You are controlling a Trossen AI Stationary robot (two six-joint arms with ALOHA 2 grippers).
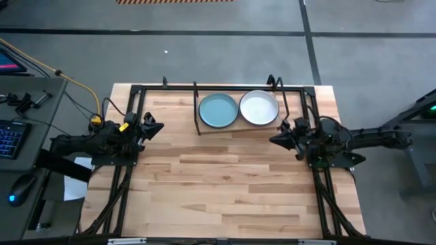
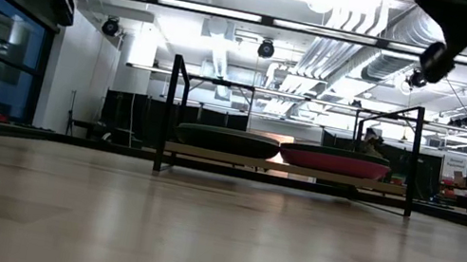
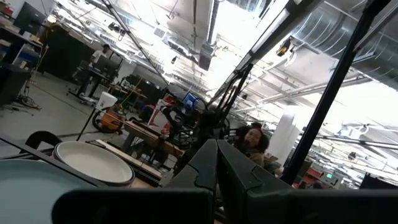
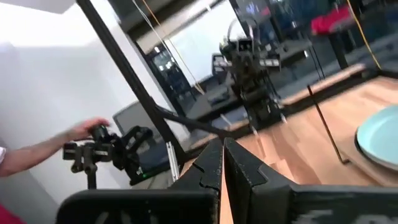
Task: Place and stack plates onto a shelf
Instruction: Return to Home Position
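The shelf (image 1: pixel 197 112) stands at the table's far middle, a black wire rack over a wooden board (image 2: pixel 210 154). Two stacks of plates rest on that board. The left stack is topped by a light teal plate (image 1: pixel 218 110), the right by a white plate (image 1: pixel 259 107). From table height I see a dark plate (image 2: pixel 227 140) and a magenta plate (image 2: pixel 334 160) at the stacks' sides. My left gripper (image 1: pixel 157 127) is shut and bare, left of the shelf. My right gripper (image 1: pixel 274 140) is shut and bare, just near of the white plate. Both sets of fingers (image 3: pixel 216 163) (image 4: pixel 222 165) show closed.
A black frame (image 1: pixel 136 88) edges the table. The bare wooden tabletop (image 1: pixel 225 184) spreads toward the near edge. A desk with a keyboard (image 1: pixel 10 136) and mouse stands off the left side. A person's hand (image 4: pixel 84 129) holds a device beyond the table.
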